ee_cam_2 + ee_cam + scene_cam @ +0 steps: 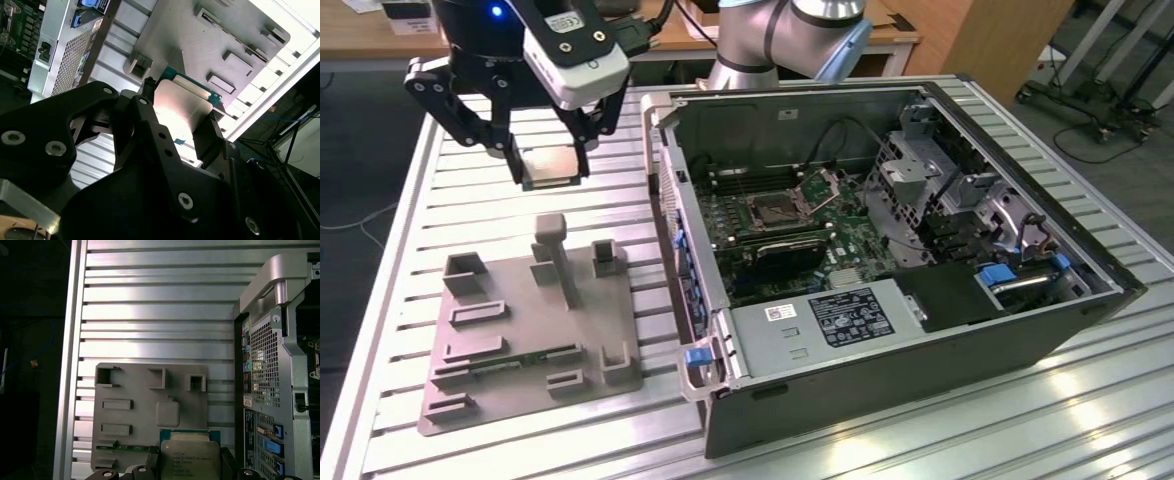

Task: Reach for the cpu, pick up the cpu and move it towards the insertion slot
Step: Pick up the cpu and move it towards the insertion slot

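My gripper hangs above the slatted table, at the exterior view's left of the open computer case, shut on the cpu. The chip is held flat between the two black fingers, well above the grey fixture plate. Its shiny metal top shows in both wrist views, with a green edge around it. The insertion slot lies inside the case on the green motherboard, its silver retention plate hinged up and its dark centre uncovered. Case wall and air separate the cpu from the slot.
The open computer case takes up the exterior view's right half of the slatted metal table. The grey fixture plate carries upright posts and a thin green strip. Drive cages and cables crowd the case's far right side.
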